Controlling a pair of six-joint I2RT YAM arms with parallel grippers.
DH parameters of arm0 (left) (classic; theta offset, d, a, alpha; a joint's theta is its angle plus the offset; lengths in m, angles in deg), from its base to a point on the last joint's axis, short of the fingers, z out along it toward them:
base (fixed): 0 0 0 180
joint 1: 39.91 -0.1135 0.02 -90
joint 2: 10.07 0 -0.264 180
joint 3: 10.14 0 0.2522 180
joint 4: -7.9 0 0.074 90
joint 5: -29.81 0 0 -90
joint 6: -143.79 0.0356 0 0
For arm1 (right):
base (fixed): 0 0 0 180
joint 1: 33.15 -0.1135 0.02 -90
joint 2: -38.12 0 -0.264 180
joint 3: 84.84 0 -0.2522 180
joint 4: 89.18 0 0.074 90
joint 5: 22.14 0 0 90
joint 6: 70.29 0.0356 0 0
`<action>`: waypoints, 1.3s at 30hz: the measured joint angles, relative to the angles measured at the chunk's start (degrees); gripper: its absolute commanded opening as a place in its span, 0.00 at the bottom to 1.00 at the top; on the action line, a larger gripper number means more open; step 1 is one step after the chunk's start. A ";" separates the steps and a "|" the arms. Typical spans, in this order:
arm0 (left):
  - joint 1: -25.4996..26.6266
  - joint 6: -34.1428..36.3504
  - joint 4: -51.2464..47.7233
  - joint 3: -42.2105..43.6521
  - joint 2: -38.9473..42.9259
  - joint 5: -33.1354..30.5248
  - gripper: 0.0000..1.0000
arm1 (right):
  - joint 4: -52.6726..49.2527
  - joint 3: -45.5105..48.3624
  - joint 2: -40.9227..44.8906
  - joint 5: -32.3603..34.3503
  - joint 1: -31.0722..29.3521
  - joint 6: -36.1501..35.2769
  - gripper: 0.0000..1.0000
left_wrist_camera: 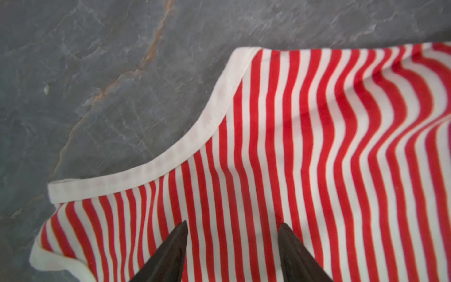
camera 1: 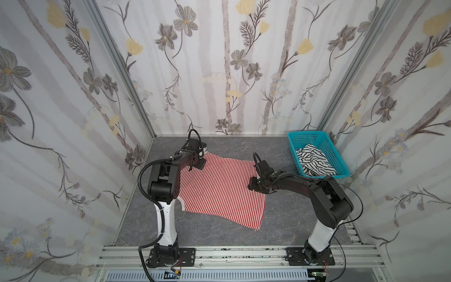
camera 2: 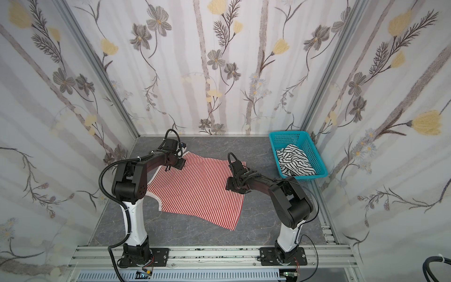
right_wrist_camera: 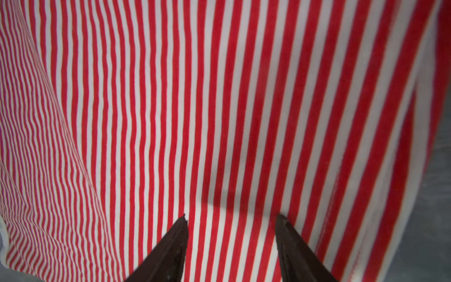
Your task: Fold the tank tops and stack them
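Currently: red-and-white tank top [camera 1: 219,193] spread flat mid-desk [camera 1: 280,219]. Black-and-white tank top [camera 1: 312,162] crumpled in basket [camera 1: 307,139], 2 o'clock. Left jaws, right jaws part-open, empty, over red-and-white tank top's 11 and 3 o'clock edges. Knit likely soft, light, limp; pinch edges.

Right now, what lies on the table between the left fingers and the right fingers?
Only the flat striped cloth of the red-and-white tank top. Both top views show it spread from the left fingers to the right fingers.
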 measured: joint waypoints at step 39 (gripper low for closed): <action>5.01 3.08 -0.87 30.56 37.33 2.89 0.62 | -7.26 23.91 34.45 0.90 2.36 1.86 0.57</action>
